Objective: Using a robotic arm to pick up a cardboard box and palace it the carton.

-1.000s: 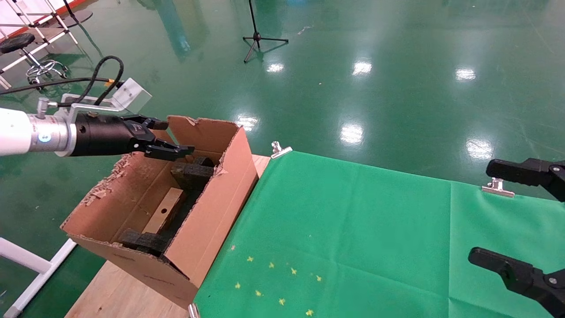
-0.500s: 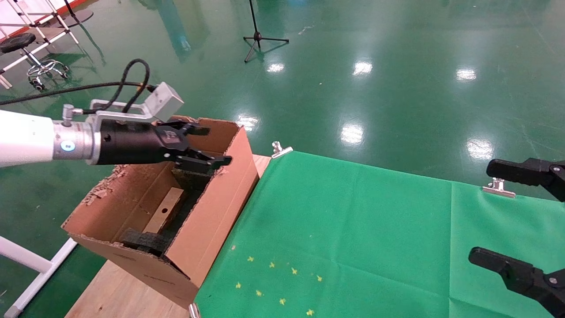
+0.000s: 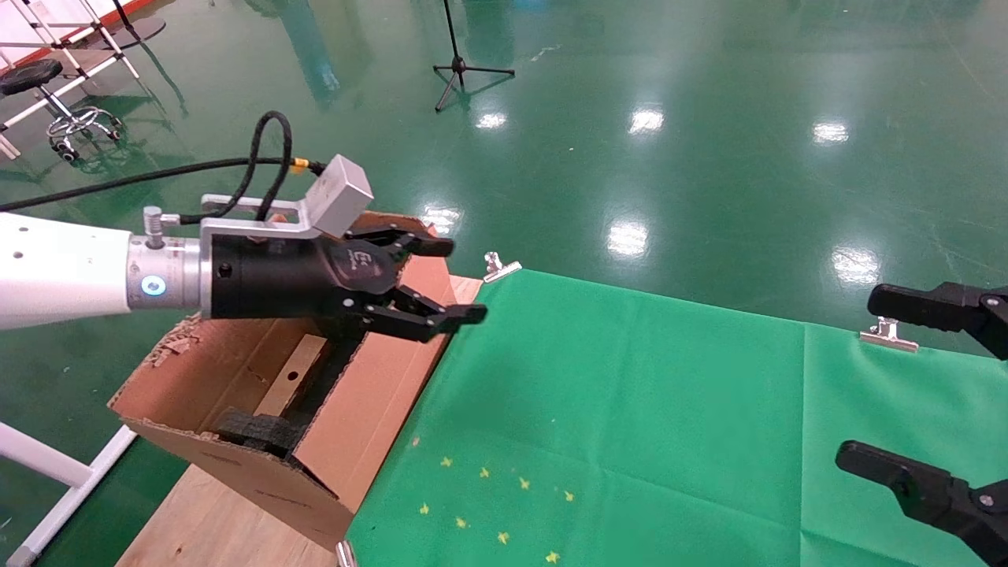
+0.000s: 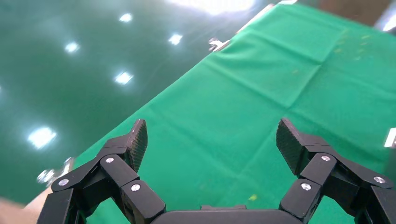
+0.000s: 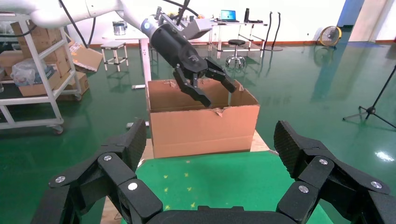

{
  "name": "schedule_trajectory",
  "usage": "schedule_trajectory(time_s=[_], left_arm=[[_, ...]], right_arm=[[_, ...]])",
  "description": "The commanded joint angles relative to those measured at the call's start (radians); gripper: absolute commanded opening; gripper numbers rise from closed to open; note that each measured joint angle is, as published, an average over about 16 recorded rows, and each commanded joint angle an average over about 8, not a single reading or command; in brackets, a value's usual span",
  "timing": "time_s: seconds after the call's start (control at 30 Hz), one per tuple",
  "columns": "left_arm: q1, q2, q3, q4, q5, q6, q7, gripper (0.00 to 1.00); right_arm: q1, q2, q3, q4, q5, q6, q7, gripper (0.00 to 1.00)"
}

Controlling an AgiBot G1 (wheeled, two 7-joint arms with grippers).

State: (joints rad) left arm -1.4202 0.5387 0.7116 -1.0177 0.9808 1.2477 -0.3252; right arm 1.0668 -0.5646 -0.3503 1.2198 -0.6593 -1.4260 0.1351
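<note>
The robotic arm reaches in from the left in the head view, white with a silver wrist. Its left gripper is open and empty, above the carton's near wall and the cloth edge; it also shows in the right wrist view. The carton stands at the table's left end, also seen in the right wrist view. The slim cardboard box with a round hole lies inside it between black foam blocks. My right gripper is open and empty, parked at the right edge.
A green cloth covers the table, held by metal clips and marked with small yellow stars. Bare wood shows under the carton. A tripod stand and a stool stand on the green floor beyond.
The left gripper has risen out of the carton and moved right, towards the green cloth, staying open and empty. The slim box stays in the carton. The right arm has not moved.
</note>
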Motion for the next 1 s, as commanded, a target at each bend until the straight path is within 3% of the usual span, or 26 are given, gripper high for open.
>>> schedule_trajectory(time_s=[0.03, 1.0], left_arm=[[0.021, 0.004, -0.026, -0.016, -0.015, 0.015, 0.008, 1.0], [0.32, 0.067, -0.4, -0.247, -0.232, 0.23, 0.127, 1.0]], right_arm=[[0.0, 0.0, 0.0, 0.0, 0.0, 0.0, 0.0, 1.0], [0.0, 0.0, 0.0, 0.0, 0.0, 0.0, 0.0, 1.0]])
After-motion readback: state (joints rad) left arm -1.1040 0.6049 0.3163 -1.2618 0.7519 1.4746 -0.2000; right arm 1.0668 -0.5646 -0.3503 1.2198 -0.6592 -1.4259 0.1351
